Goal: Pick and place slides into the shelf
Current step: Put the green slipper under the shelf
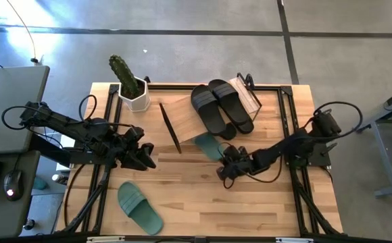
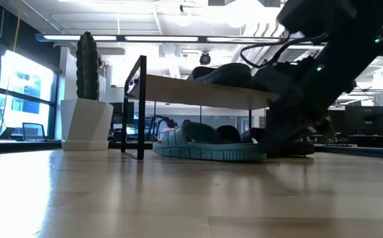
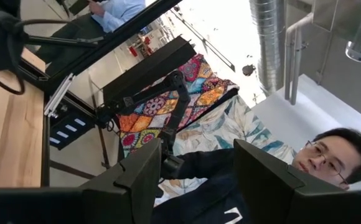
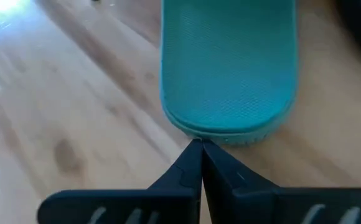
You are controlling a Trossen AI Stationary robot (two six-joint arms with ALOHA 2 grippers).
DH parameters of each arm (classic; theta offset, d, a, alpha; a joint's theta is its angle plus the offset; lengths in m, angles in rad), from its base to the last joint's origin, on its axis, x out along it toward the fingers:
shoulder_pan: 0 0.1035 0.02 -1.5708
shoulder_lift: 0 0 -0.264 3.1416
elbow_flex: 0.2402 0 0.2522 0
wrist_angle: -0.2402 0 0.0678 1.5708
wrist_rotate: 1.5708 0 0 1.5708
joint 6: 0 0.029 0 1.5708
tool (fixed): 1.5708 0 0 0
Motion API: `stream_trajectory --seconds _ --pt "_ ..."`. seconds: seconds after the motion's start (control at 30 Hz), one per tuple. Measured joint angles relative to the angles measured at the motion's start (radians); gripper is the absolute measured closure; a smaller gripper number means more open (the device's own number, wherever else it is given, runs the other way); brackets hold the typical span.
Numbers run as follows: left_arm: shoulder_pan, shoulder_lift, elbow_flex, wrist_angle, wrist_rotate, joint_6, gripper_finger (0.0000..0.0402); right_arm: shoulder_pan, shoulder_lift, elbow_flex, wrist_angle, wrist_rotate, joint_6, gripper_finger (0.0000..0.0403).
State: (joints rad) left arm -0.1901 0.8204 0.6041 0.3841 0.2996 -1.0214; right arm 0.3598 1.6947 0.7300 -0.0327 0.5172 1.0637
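The right gripper sits low over the table with its two dark fingers pressed together, tips meeting and nothing between them. The joined tips touch, or all but touch, the rounded heel edge of a pale sage-green slip-on sandal lying sole-down on the light wooden table top. From above, this right gripper is right of the table's centre, and the green sandal lies just ahead of it, its front end tucked under the near edge of the low shelf of light wooden boards on a thin black wire frame. In the low view the same sandal rests on the table beneath the shelf's upper board.

Two matte black broad-strap sandals lie side by side on top of the shelf. More dark sandals show under the upper board in the low view, but their number cannot be told.

A second sage-green sandal lies alone near the front left of the table, well apart from the shelf. A white hexagonal pot holding a green cactus stands at the shelf's left end.

The left gripper waits over the table's left side, its fingers partly open and empty. Past them a person shows in the room.
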Motion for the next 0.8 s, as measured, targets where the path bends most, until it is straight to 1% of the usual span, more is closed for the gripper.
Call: stream_trajectory --seconds 0.23,0.6,0.8 --pt "0.000 0.000 0.000 -0.010 0.000 0.000 0.0218 -0.066 0.002 0.000 0.042 -0.024 -0.087 0.0403" --pt "0.000 0.000 0.000 -0.033 -0.003 0.007 0.0218 -0.157 0.002 0.000 0.045 -0.017 -0.086 0.0403" --pt "0.000 0.000 0.000 -0.047 -0.004 0.007 0.0218 -0.170 0.002 0.000 0.045 -0.019 -0.078 0.0403"
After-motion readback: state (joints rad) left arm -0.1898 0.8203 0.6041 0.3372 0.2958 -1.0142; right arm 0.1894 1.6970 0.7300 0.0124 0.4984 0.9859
